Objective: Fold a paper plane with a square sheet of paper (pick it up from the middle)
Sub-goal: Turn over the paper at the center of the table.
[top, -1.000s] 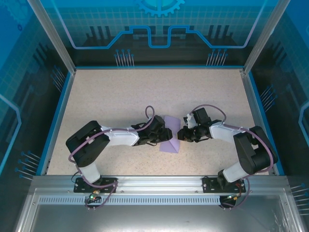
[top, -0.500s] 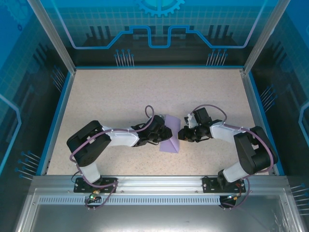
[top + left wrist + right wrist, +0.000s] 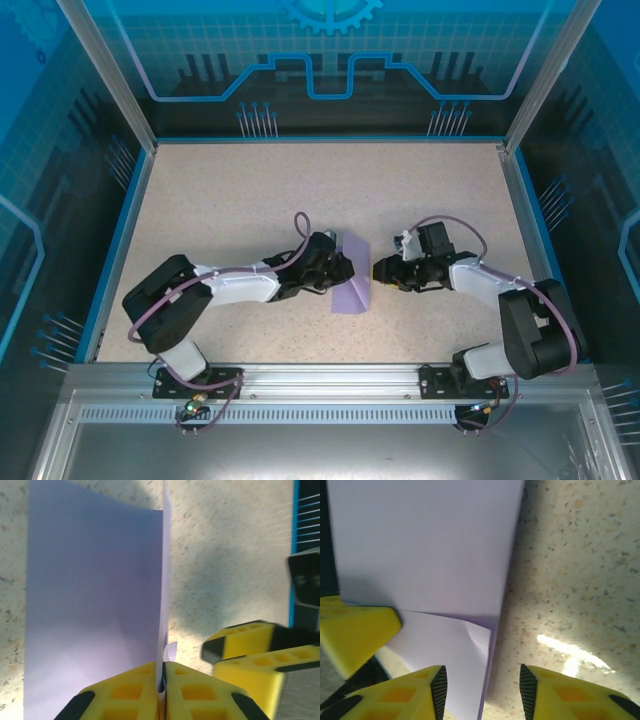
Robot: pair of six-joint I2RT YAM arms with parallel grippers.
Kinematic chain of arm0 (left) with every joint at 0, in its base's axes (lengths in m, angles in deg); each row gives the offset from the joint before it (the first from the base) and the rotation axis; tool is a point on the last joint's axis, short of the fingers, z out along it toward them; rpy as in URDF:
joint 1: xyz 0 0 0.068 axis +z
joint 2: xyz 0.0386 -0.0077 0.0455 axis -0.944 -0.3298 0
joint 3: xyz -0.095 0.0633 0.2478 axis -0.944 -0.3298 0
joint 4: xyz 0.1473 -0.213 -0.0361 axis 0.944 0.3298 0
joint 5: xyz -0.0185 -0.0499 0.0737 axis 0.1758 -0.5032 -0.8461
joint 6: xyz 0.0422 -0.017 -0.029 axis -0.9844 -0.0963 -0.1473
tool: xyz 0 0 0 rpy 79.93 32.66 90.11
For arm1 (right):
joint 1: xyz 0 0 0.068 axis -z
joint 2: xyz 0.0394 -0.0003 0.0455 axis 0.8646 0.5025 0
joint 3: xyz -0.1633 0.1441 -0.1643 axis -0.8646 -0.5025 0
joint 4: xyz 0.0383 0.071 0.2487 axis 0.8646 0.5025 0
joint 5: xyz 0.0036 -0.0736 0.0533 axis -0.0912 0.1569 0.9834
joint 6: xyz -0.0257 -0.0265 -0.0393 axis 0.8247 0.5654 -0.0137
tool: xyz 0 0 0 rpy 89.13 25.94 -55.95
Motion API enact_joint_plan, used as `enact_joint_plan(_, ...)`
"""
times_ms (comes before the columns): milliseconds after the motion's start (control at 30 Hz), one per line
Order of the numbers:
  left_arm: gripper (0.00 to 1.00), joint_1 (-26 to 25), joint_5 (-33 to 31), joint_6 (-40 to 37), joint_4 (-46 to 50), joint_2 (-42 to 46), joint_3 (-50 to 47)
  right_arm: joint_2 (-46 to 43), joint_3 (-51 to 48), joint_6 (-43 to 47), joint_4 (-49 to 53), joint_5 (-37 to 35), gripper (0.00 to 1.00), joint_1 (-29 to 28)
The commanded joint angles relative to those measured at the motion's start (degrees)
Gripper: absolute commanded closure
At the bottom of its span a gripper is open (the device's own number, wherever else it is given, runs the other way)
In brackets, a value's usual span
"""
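Standing half-folded mid-way across the table point(image 3: 230, 210), the lavender sheet of paper point(image 3: 354, 296) is clamped at its raised flap by my left gripper point(image 3: 162, 672). My right gripper point(image 3: 481, 680) gapes beside it. A one-sided tug could skew the crease.

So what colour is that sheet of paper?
Plain lavender-purple, no pattern. The sheet of paper shows best in the left wrist view.

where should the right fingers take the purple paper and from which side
Probably its right-hand edge, coming in from the right: the paper is thin and folded, the left fingers pinch the opposite side, and that edge lies between the open right fingers.
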Motion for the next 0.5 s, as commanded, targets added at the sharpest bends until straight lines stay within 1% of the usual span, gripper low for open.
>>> enact_joint_plan(0, 0.90, 1.27, 1.43, 0.95, 1.25, 4.29, 0.13, -1.67, -1.38, -3.99, -4.45, 8.04, 0.47, 1.14)
enact_joint_plan(200, 0.90, 2.85, 3.50, 1.78, 0.74, 8.28, 0.74, -3.20, -4.54, -15.91, -17.60, 13.94, 0.31, 1.74)
enact_joint_plan(333, 0.90, 3.79, 4.86, 2.64, -0.32, 10.50, 1.23, -4.32, -5.50, -24.00, -25.90, 15.93, 0.25, 1.75)
enact_joint_plan(467, 0.90, 4.81, 6.18, 3.45, -1.49, 12.25, 1.82, -5.44, -6.30, -29.97, -31.04, 15.97, 0.20, 1.70)
